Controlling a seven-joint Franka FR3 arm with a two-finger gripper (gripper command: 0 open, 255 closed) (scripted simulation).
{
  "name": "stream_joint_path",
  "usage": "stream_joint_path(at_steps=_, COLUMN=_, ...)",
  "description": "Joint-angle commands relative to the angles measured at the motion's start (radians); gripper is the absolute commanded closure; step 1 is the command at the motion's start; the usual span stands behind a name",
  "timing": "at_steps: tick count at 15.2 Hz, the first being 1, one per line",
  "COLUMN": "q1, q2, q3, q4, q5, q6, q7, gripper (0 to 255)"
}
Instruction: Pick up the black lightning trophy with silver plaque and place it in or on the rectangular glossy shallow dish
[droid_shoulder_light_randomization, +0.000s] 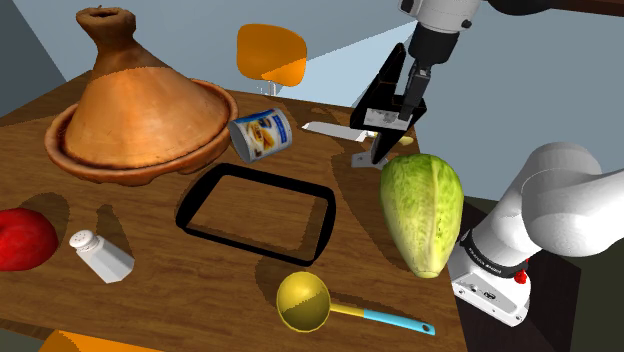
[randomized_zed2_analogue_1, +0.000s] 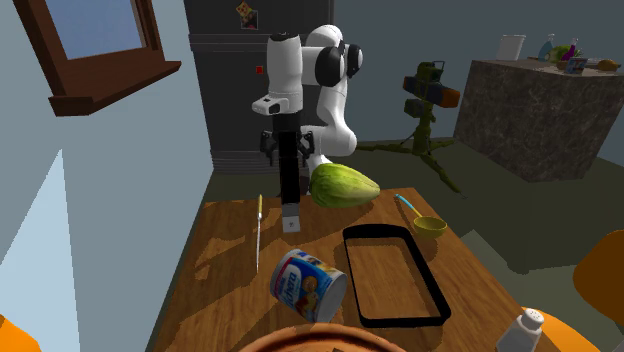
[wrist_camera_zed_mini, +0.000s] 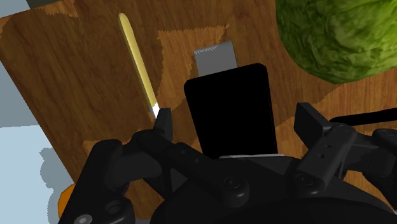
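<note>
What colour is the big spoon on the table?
The spoon has a yellow bowl and a light blue handle. The shoulder view shows it best.

Your arm (droid_shoulder_light_randomization: 560, 205) arches over the trophy (wrist_camera_zed_mini: 232, 105), wrist pointing down. Your gripper (wrist_camera_zed_mini: 238, 122) straddles it, fingers (wrist_camera_zed_mini: 164, 121) spread either side, not touching.

The bench (droid_shoulder_light_randomization: 150, 215) is dark, grained wood. In the shoulder view an orange chair (droid_shoulder_light_randomization: 270, 52) stands beyond its far edge, beside a pale wedge of light (droid_shoulder_light_randomization: 335, 75). In the second exterior view a window (randomized_zed2_analogue_1: 95, 25) with a heavy brown frame sits high on the grey-blue wall (randomized_zed2_analogue_1: 185, 130). A tall dark cabinet (randomized_zed2_analogue_1: 225, 95) stands behind. A green tripod (randomized_zed2_analogue_1: 425, 135) rests on the dim floor (randomized_zed2_analogue_1: 490, 215) before a stone counter (randomized_zed2_analogue_1: 540, 115).
</note>
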Motion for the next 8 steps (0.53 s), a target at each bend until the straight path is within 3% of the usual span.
stream_joint_path(at_steps=1, q1=0.0, q2=0.0, q3=0.0, q4=0.0, q5=0.0, q6=0.0, q7=0.0, gripper=0)
stream_joint_path(at_steps=3, q1=0.0, q2=0.0, q3=0.0, q4=0.0, q5=0.0, q6=0.0, q7=0.0, gripper=0)
stream_joint_path(at_steps=4, q1=0.0, q2=0.0, q3=0.0, q4=0.0, q5=0.0, q6=0.0, q7=0.0, gripper=255)
stream_joint_path(at_steps=8, q1=0.0, q2=0.0, q3=0.0, q4=0.0, q5=0.0, q6=0.0, q7=0.0, gripper=255)
